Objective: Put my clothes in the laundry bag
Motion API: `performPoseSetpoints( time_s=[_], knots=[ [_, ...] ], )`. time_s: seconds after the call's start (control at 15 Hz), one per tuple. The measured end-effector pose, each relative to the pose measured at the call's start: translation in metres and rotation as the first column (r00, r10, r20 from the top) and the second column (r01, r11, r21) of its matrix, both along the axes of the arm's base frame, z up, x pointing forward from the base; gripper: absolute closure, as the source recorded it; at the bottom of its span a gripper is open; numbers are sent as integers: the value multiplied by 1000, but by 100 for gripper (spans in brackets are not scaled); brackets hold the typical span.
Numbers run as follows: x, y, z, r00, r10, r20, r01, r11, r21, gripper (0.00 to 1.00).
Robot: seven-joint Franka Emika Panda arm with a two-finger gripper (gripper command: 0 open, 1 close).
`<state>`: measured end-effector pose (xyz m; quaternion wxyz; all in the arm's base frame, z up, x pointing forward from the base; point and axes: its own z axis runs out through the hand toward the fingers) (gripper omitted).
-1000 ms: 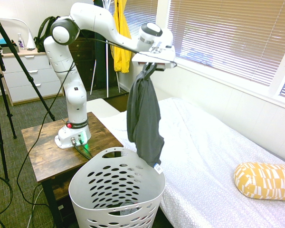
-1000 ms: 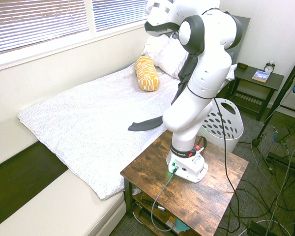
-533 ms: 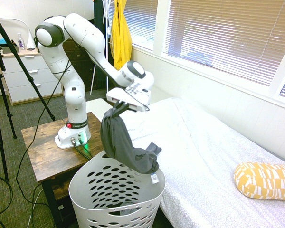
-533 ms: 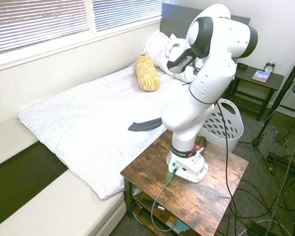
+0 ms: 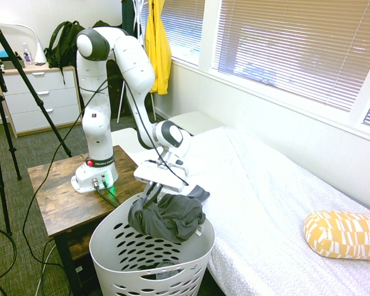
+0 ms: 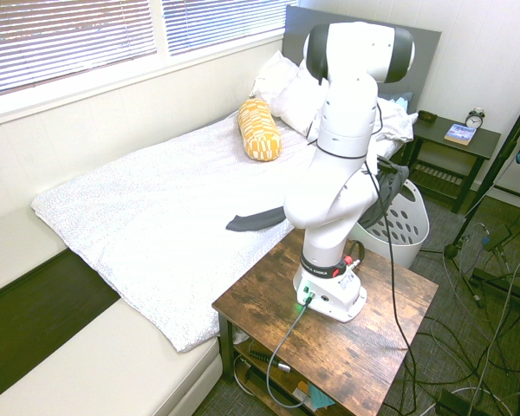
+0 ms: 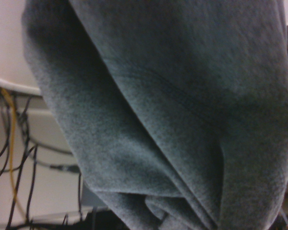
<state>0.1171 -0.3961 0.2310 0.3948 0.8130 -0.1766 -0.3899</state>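
The clothes [image 5: 169, 219], a dark charcoal-grey garment, lie bunched over the far rim and mouth of the laundry bag [image 5: 129, 259], a white perforated basket beside the bed. My gripper [image 5: 152, 193] sits low just above the basket's opening, shut on the top of the fabric. From the other side, the clothes [image 6: 388, 184] drape over the laundry bag [image 6: 403, 227] behind the arm, which hides the gripper. Grey fabric [image 7: 158, 120] fills the wrist view.
A second dark cloth [image 6: 256, 219] lies on the white bed [image 5: 283, 185] near its edge. A yellow patterned bolster [image 5: 342, 234] rests further along. The wooden table [image 5: 55, 185] stands against the basket. A yellow garment [image 5: 157, 43] hangs by the window.
The arm has swung down from high above the bed's edge to just over the basket. The garment went from hanging full length to bunched on the basket's rim.
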Motion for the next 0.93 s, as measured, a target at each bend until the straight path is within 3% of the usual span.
performPoseSetpoints(
  time_s=[0.07, 0.27, 0.53, 0.93],
  knots=[
    [1, -5, -17, 1000, 8, 16, -8, 1000, -11, 0],
    [13, -6, -75, 998, 31, 49, -30, 999, -21, 0],
    [17, -16, -144, 999, 35, 38, -35, 999, -10, 0],
    [20, -29, -177, 998, 32, 57, -32, 999, 5, 0]
  ],
)
